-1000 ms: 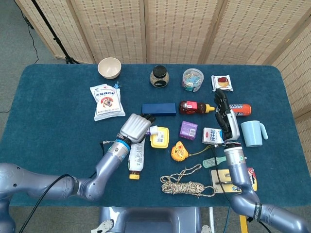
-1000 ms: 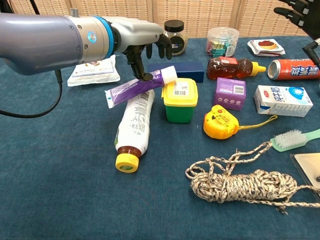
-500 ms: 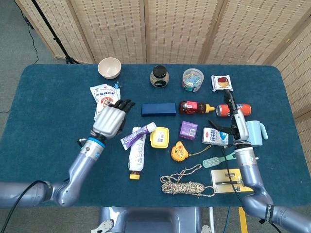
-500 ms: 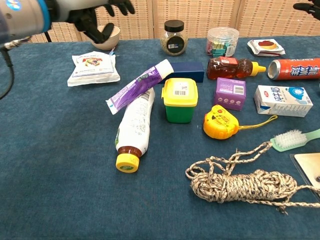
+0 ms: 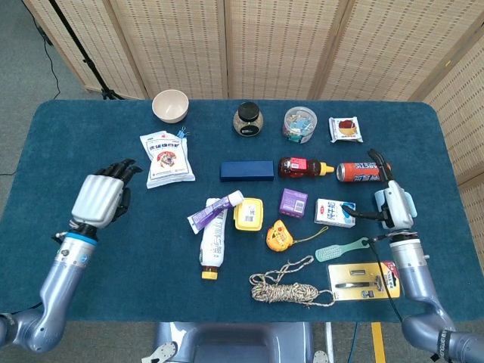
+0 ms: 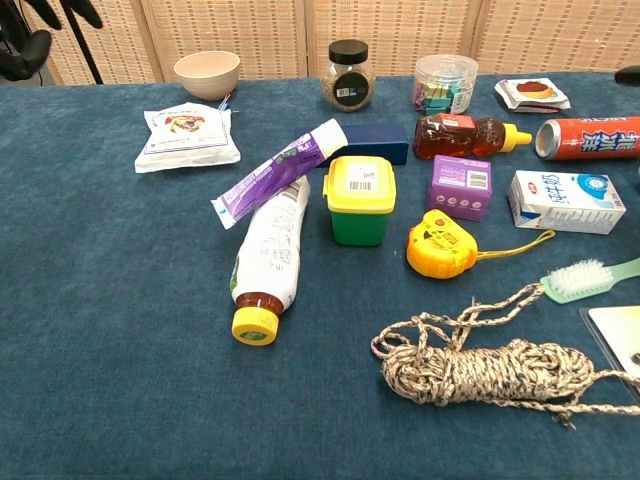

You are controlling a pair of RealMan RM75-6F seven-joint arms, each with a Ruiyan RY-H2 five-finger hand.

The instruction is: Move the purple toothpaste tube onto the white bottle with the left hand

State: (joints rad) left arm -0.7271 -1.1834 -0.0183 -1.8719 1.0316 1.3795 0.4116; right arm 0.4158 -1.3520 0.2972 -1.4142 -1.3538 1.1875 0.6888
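The purple toothpaste tube [image 5: 215,211] lies slanted across the upper end of the white bottle [image 5: 213,246], which lies on its side with its yellow cap toward me. In the chest view the tube [image 6: 280,172] rests on the bottle [image 6: 270,250], its white cap up beside the yellow box. My left hand [image 5: 102,198] hovers far to the left over bare cloth, fingers apart and holding nothing; only its dark fingertips [image 6: 25,30] show in the chest view's top left corner. My right hand [image 5: 389,203] is at the right beside the light blue cup [image 5: 406,206], fingers extended, holding nothing.
A yellow box [image 5: 248,214] touches the tube's cap end, and a navy box [image 5: 246,170] lies behind it. A white pouch [image 5: 166,157] and a bowl [image 5: 170,105] sit at the back left. A tape measure [image 5: 277,236], a rope [image 5: 291,287] and a milk carton [image 5: 334,212] lie to the right.
My left hand let go of the tube and drew back far to the left. The tube stays lying across the bottle. My right hand moved rightward and lower, toward the cup.
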